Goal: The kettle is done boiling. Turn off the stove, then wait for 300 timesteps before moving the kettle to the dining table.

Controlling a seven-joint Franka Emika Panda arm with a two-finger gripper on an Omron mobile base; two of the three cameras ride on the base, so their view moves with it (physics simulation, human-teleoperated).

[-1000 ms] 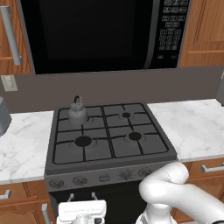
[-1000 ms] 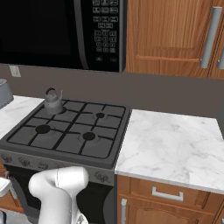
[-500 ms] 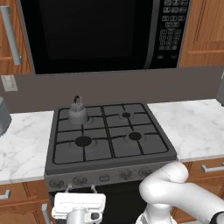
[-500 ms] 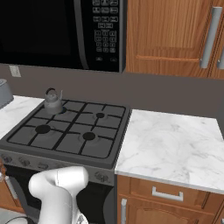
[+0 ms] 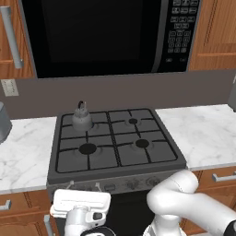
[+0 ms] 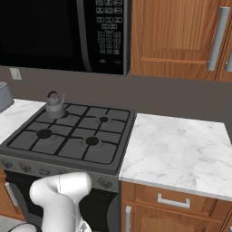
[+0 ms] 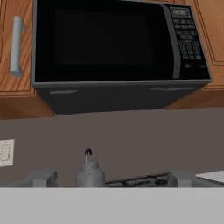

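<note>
We're in the kitchen, looking at a dark grey stove (image 5: 115,147) set between two stretches of white marble counter (image 6: 176,149), with a grey wall behind. A black microwave (image 5: 106,34) hangs above the burners, its keypad on the right side, and wooden cabinets (image 6: 176,36) flank it. A wall socket (image 5: 9,87) sits on the grey wall off to the left, and the rounded edge of a silver toaster (image 5: 3,122) peeks in at the left edge of the counter.

The kettle (image 5: 82,119) stands upright on the stove's back left burner, close to the back edge and well in from the front knobs (image 6: 43,171). In the right base view it sits at the stove's far left corner (image 6: 55,106).

The gripper (image 5: 80,214) is down low in front of the stove, below the front edge and level with the knob row, on the left side. Its jaws stand spread wide and hold nothing. The kettle is well apart from it, up and beyond, across the full depth of the stove top. From the hand view the kettle (image 7: 89,173) rises just above the stove's front lip, near the middle, with the microwave (image 7: 118,43) looming overhead.

Which way the spout points is too small to tell; the looped handle arches straight up over the lid.
</note>
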